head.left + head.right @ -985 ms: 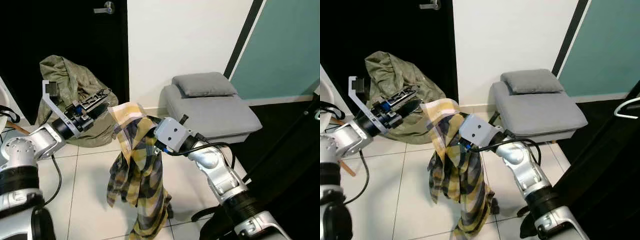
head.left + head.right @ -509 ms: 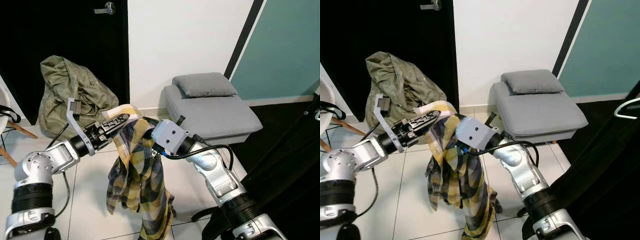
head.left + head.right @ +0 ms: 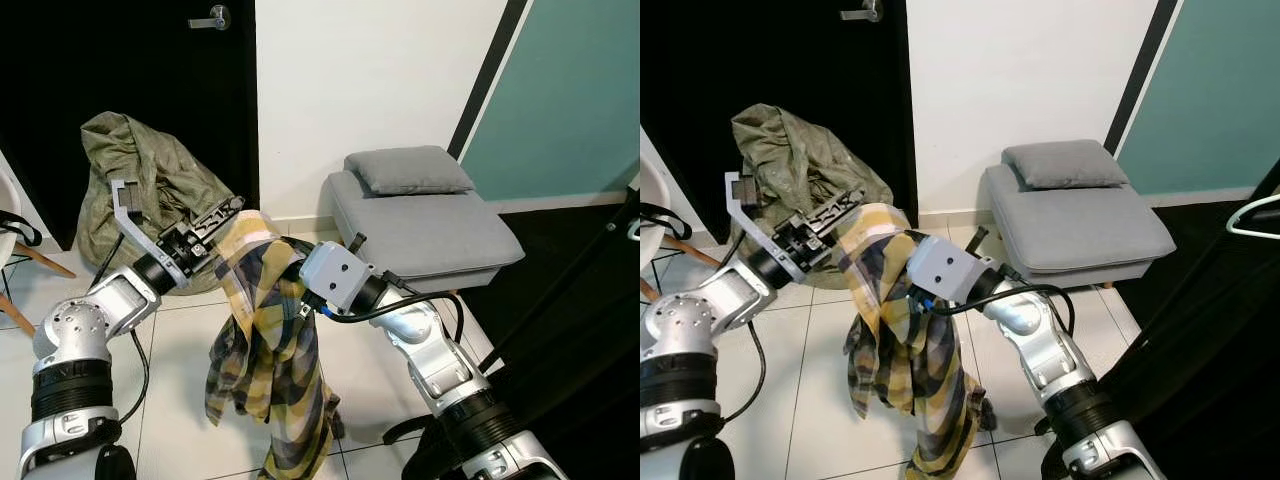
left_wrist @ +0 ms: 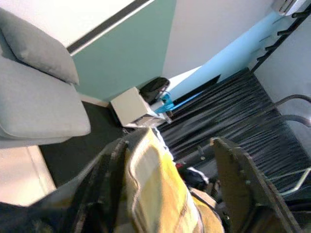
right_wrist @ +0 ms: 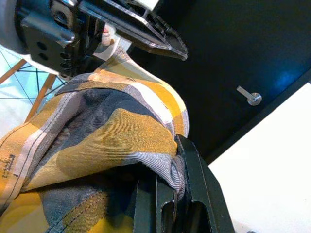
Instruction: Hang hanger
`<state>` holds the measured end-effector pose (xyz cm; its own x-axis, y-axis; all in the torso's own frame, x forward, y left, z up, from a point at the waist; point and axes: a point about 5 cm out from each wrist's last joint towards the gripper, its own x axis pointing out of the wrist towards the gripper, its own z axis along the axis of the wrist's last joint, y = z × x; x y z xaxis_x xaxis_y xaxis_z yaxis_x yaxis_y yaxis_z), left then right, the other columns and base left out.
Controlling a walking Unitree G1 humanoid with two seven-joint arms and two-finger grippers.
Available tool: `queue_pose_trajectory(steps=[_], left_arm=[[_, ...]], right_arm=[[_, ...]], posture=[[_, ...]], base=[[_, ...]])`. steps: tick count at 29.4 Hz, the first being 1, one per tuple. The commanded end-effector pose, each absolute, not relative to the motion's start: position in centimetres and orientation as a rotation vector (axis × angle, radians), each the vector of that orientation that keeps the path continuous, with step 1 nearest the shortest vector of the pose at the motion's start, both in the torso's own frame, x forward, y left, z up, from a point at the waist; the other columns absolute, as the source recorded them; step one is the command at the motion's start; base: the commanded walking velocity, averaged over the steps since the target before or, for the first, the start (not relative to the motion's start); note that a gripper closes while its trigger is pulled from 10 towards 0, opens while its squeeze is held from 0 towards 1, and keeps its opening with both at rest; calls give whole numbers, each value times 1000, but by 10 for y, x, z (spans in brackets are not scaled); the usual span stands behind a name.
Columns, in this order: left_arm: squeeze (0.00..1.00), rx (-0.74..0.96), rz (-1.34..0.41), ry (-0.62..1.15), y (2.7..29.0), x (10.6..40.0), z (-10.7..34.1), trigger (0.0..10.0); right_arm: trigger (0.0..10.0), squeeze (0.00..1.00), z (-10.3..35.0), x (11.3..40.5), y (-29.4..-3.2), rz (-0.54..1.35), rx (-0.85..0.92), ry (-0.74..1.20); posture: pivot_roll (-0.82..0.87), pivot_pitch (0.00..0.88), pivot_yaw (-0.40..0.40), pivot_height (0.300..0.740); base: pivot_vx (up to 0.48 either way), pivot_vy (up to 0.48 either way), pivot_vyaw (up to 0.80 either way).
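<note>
Above the tiled floor (image 3: 180, 360), between the robot's two arms, hung a yellow-and-grey plaid shirt (image 3: 265, 370), its lower folds trailing close to the tiles. The right hand (image 5: 167, 194) was clenched on a bunch of the cloth near the top, carrying its weight. The left hand (image 3: 215, 222) had its fingers spread apart, and in the left wrist view the yellow collar area sat between them without being pinched. Half a second before, that hand had been lower and pushed into the upper fold; a second before, it had stood close to the cloth's top edge, on the left. So it had come in, probed the cloth, then lifted slightly to the top edge, still not gripping. No hanger could be made out under the fabric, so whether the shirt was on one I cannot tell. Judging by this, the hanging step had not begun: the left hand seemed to be seeking a hold at the collar, while a dark garment rack (image 3: 560, 280) stood at the robot's right.
</note>
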<state>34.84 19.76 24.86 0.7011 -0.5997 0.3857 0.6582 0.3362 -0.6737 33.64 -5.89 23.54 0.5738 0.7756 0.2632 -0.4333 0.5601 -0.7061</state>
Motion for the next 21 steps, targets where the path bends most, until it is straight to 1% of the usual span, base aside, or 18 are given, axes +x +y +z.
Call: queue_pose_trajectory(steps=[1,2,3,4,5,9,10,13,15,21], left_arm=[[0,-924,-842,-24,197,344,240,1137],[0,-924,-842,-24,197,344,240,1137],[0,-911,-853,-12,197,342,239,7412],[0,-911,-853,-12,197,342,239,7412],[0,-893,-854,7,197,341,237,10000],[0,-893,-852,8,197,341,237,10000],[0,-891,-841,19,197,343,236,0],[0,-890,-812,15,198,346,236,0],[0,-920,-779,-32,201,350,239,0],[0,-942,-776,-64,203,350,242,0]], right_arm=[[0,0,238,331,-55,782,-619,-646],[0,0,238,331,-55,782,-619,-646],[0,0,237,331,-55,782,-619,-645],[0,0,237,331,-55,782,-619,-645],[0,0,236,331,-55,784,-617,-642],[0,0,236,331,-55,784,-617,-642],[0,0,236,331,-55,784,-616,-642],[0,0,236,331,-55,784,-616,-642],[0,0,235,331,-54,783,-616,-641],[0,0,235,331,-55,781,-613,-639]], posture=[[-5,177,-28,740],[-5,177,-28,740],[-2,179,-28,740],[-2,179,-28,740],[0,179,-28,740],[0,179,-28,740],[0,180,-27,740],[1,179,-25,740],[1,179,-24,740],[4,186,-22,740]], base=[[0,0,0],[0,0,0],[0,0,0],[0,0,0],[0,0,0],[0,0,0],[0,0,0],[0,0,0],[0,0,0],[0,0,0]])
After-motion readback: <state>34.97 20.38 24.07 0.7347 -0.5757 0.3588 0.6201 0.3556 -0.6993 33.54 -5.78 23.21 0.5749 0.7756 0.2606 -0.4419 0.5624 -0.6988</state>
